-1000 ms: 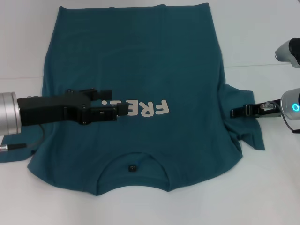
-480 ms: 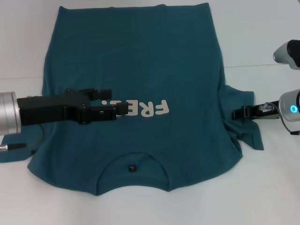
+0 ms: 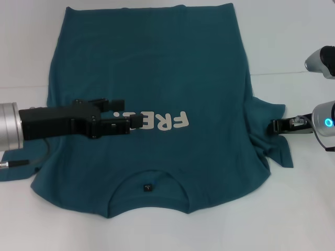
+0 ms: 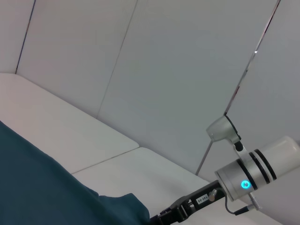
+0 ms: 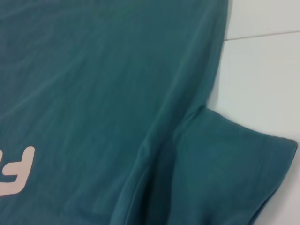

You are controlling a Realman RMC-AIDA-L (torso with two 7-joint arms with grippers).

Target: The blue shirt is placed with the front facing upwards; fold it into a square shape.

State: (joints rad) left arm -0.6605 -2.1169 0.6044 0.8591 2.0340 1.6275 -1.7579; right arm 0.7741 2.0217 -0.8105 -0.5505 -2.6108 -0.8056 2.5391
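Note:
The blue shirt [image 3: 157, 73] lies flat on the white table [image 3: 293, 42], front up, collar toward me, with white "FREE!" lettering [image 3: 165, 121] on the chest. My left gripper [image 3: 128, 112] hovers over the left end of the lettering, open, with nothing between its fingers. At the outer edge of the shirt's right sleeve [image 3: 269, 136], which lies rumpled, is my right gripper [image 3: 277, 125]. It also shows in the left wrist view as the right gripper [image 4: 180, 213] beside the shirt [image 4: 37, 187]. The right wrist view shows the sleeve [image 5: 225, 164] and the shirt's side seam.
The shirt's other sleeve [image 3: 13, 167] pokes out under my left arm at the table's left. A small dark neck label [image 3: 148, 186] sits inside the collar. Bare table surrounds the shirt, and a table seam [image 3: 293, 73] runs at the right.
My right gripper is closing at the sleeve's outer edge. The shirt and the left arm have stayed in place.

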